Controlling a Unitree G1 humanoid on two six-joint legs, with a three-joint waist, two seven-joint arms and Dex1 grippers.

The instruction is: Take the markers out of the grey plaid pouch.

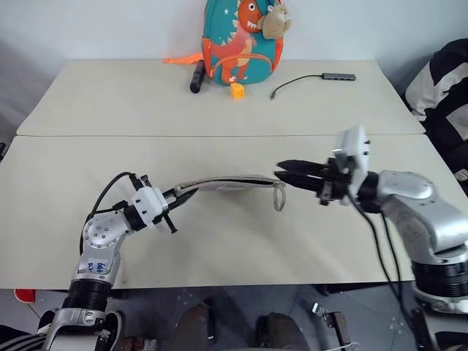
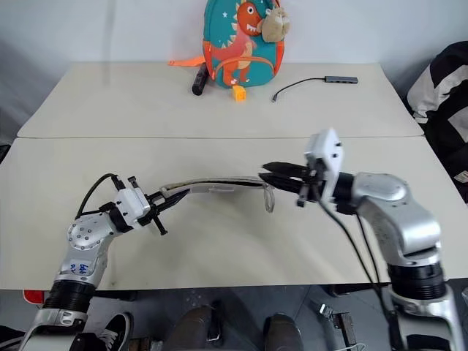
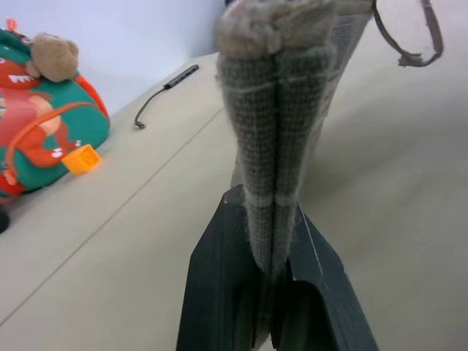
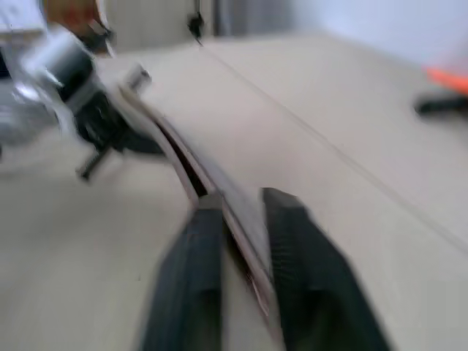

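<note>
The grey plaid pouch [image 1: 227,183] hangs stretched above the near table, level and edge-up between my two grippers. My left gripper [image 1: 183,194] is shut on its left end; in the left wrist view the woven fabric [image 3: 278,110] rises from between the black fingers [image 3: 219,292]. My right gripper [image 1: 281,175] points left and is closing on the pouch's right end, with the pouch edge [image 4: 183,157] running between its two fingers [image 4: 292,241]. A thin cord loop [image 1: 278,196] dangles below that end. The markers are hidden.
At the back of the far table stands a teal dinosaur backpack [image 1: 241,40], with a black cylinder [image 1: 197,77] and a small yellow-orange block [image 1: 238,90] beside it. A cable with a hub [image 1: 322,77] lies to the right. A person's striped sleeve [image 1: 442,88] is at the right edge.
</note>
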